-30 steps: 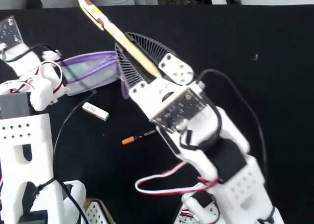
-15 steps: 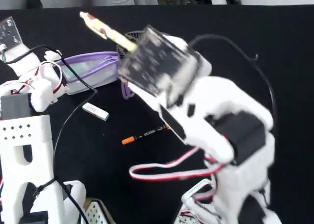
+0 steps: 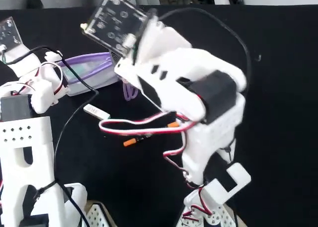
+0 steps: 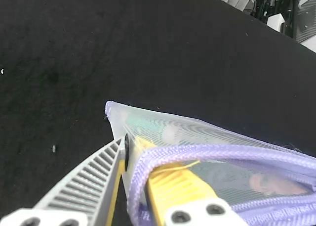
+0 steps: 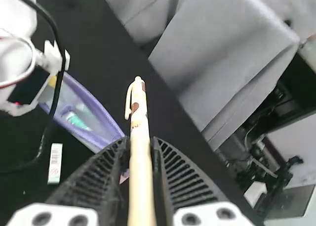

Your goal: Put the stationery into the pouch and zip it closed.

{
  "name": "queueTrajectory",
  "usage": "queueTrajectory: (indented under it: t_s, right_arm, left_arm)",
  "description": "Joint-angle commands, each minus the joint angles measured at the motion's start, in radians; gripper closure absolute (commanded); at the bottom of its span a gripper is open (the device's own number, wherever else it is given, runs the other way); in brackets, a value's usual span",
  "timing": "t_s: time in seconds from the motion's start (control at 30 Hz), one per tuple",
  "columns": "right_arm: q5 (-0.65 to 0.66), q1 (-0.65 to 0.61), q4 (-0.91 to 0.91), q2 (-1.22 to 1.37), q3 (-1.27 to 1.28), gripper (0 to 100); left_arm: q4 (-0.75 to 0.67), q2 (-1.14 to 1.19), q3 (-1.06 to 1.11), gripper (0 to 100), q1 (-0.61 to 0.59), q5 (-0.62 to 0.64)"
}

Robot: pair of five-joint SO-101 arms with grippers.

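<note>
A cream pen with brown spots (image 5: 138,118) is clamped lengthwise in my right gripper (image 5: 139,146), which is shut on it and held high above the table, over the pouch's near end. The clear mesh pouch with a purple zipper (image 3: 92,69) lies at the far left of the black table; in the right wrist view the pouch (image 5: 81,118) sits below the pen tip. My left gripper (image 4: 129,161) is shut on the pouch's (image 4: 207,154) open rim, one finger inside. A white eraser (image 3: 97,112) and an orange-capped marker (image 3: 130,142) lie on the table.
The raised right arm (image 3: 189,88) with its circuit board (image 3: 114,24) hides the middle of the table (image 3: 278,63). Red and white cables (image 3: 134,123) hang beneath it. The left arm's white body (image 3: 25,132) stands at the left edge. Grey chairs (image 5: 222,43) lie beyond the table.
The right arm has turned at the wrist with the pen; its wrist now covers the pen and gripper in the high view. The left arm and pouch have stayed put.
</note>
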Motion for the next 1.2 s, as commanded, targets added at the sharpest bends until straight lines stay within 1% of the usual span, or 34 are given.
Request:
queueTrajectory:
  t_s: [0.0,0.17,0.47,0.7,0.97,1.1,1.17]
  right_arm:
    - [0.006,-0.035,0.034,-0.022,0.085,98.7]
    - [0.009,-0.046,0.028,-0.081,0.275,98.7]
    - [0.009,-0.044,0.029,-0.157,0.329,98.7]
    - [0.009,-0.049,0.032,-0.242,0.325,98.7]
    - [0.011,-0.049,0.028,-0.266,0.446,98.7]
    - [0.011,-0.049,0.021,-0.266,0.547,98.7]
    - [0.009,-0.046,-0.014,-0.269,0.613,98.7]
  left_arm:
    - [-0.026,-0.011,0.001,97,-0.013,0.003]
    - [-0.028,-0.011,0.001,97,-0.005,0.003]
    - [-0.028,-0.011,0.001,97,-0.012,0.003]
    - [-0.028,-0.011,0.001,97,-0.012,0.003]
    - [-0.028,-0.011,0.001,97,-0.013,0.003]
    - [-0.028,-0.011,0.001,97,-0.013,0.003]
    - [-0.028,-0.011,0.001,97,-0.012,0.003]
